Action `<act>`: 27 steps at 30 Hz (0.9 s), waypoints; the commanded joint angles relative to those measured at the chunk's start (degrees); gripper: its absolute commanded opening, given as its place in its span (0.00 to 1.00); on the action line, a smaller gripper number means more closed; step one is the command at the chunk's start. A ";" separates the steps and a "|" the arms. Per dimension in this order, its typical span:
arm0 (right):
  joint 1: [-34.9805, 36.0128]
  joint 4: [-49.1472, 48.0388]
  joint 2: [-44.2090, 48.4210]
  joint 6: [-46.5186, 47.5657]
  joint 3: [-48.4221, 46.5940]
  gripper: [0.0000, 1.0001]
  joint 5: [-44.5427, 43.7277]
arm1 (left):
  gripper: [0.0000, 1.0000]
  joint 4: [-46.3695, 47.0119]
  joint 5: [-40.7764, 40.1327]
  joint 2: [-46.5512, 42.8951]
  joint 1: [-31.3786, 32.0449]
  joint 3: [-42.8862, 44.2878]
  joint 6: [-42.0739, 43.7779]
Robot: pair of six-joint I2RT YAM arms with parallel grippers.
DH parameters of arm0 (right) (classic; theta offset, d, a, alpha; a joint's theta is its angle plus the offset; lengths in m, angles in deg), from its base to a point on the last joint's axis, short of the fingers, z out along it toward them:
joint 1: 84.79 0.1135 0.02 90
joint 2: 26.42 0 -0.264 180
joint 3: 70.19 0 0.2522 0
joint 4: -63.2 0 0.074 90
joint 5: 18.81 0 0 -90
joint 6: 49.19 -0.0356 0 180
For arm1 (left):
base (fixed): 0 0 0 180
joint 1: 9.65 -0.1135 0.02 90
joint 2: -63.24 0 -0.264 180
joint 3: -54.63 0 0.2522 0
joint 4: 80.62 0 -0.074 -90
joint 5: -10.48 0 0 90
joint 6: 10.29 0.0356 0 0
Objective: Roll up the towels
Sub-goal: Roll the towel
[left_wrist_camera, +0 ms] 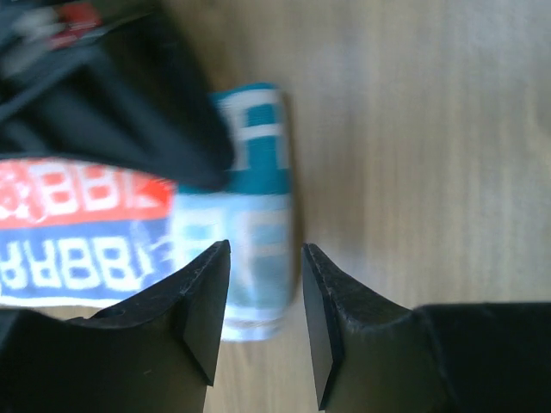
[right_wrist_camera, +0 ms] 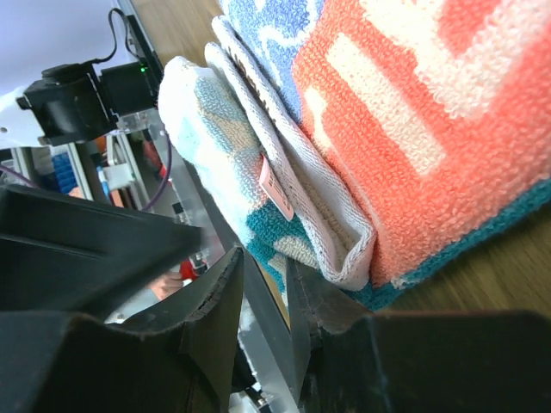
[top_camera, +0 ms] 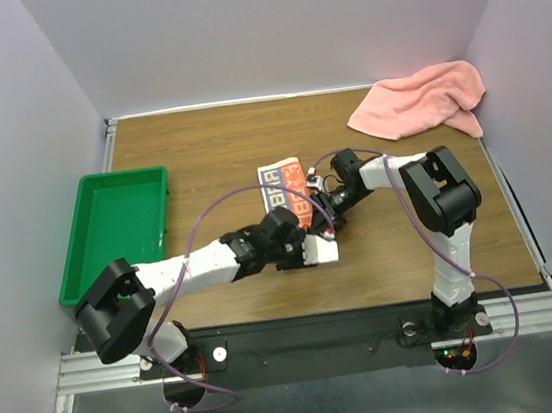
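Observation:
The printed white towel lies at the table's middle, its near part rolled up. In the left wrist view its rolled end shows teal, pale blue and white. My left gripper is open, and the roll's end sits just beyond its tips, not clamped. My right gripper lies low against the towel's right side. Its jaws stand narrowly apart with nothing between them, and the towel's folded layers rest beside one finger. The salmon-pink towel lies crumpled at the back right.
A green tray stands at the table's left edge. The right arm's dark wrist crosses over the printed towel in the left wrist view. Walls close in the table on three sides.

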 commanded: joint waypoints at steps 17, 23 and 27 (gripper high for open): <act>0.22 -2.03 -3.68 -0.01 -1.71 0.34 -0.25 | 0.76 12.94 -21.31 11.91 6.94 -4.66 4.81; 0.13 -2.03 -2.55 0.34 -1.71 0.34 -0.51 | 0.46 10.49 -18.41 11.30 6.85 -5.72 5.08; -0.74 -1.85 0.96 0.78 -2.24 0.38 -1.82 | 0.17 2.95 -10.17 8.14 5.80 -4.76 3.06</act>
